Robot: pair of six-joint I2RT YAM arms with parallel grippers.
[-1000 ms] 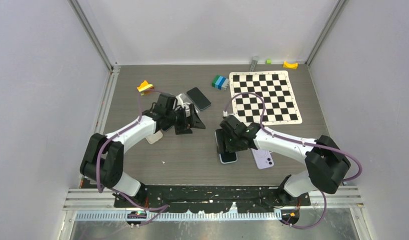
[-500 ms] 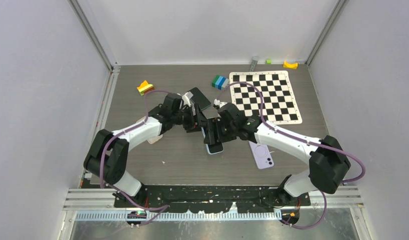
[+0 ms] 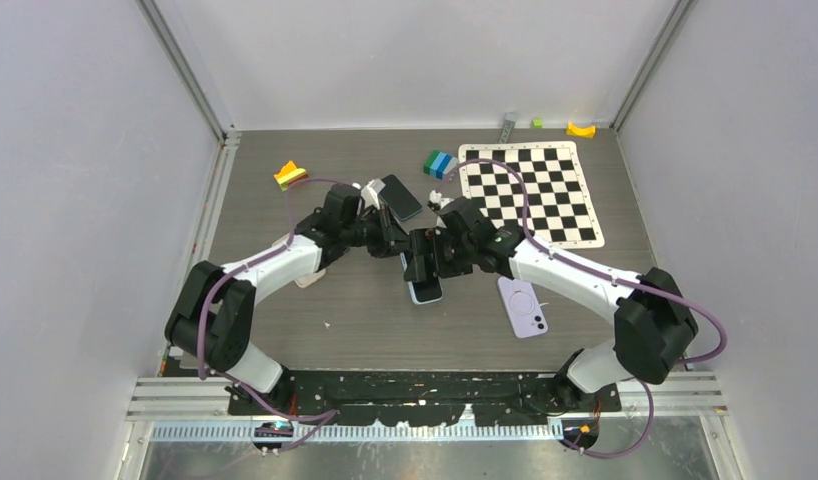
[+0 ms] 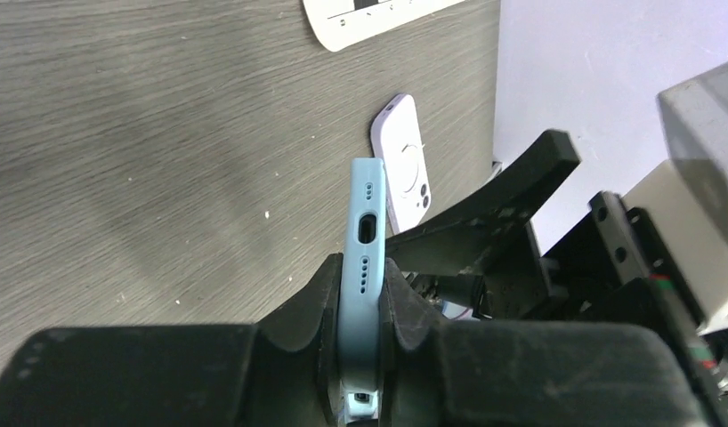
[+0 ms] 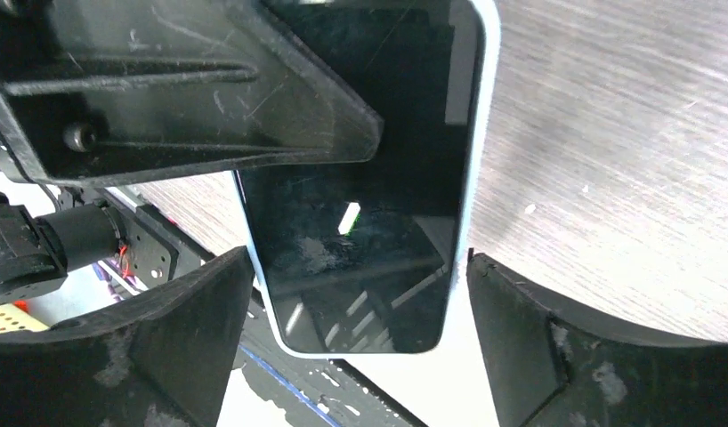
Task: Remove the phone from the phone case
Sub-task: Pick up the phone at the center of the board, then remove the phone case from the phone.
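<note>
A phone in a light blue phone case [image 3: 426, 291] is held above the table between the two arms. My left gripper [image 3: 401, 252] is shut on it; in the left wrist view both pads press the case's faces [image 4: 364, 233] just below the charging port, at my left gripper [image 4: 362, 277]. My right gripper [image 3: 426, 262] stands open around the same phone. In the right wrist view the dark screen [image 5: 369, 178] sits between my right gripper [image 5: 359, 289] with a gap on each side, and a left finger [image 5: 209, 89] covers the screen's upper part.
A lavender phone case [image 3: 523, 305] lies on the table under the right forearm. A dark phone [image 3: 398, 197] and blue-green blocks [image 3: 440, 163] lie behind the grippers. The chessboard mat [image 3: 530, 193] is at back right, a yellow-orange piece [image 3: 290, 174] at back left.
The right gripper carried the blue-cased phone up and left to meet the left gripper. The left jaws closed on the phone, and the right jaws widened off it.
</note>
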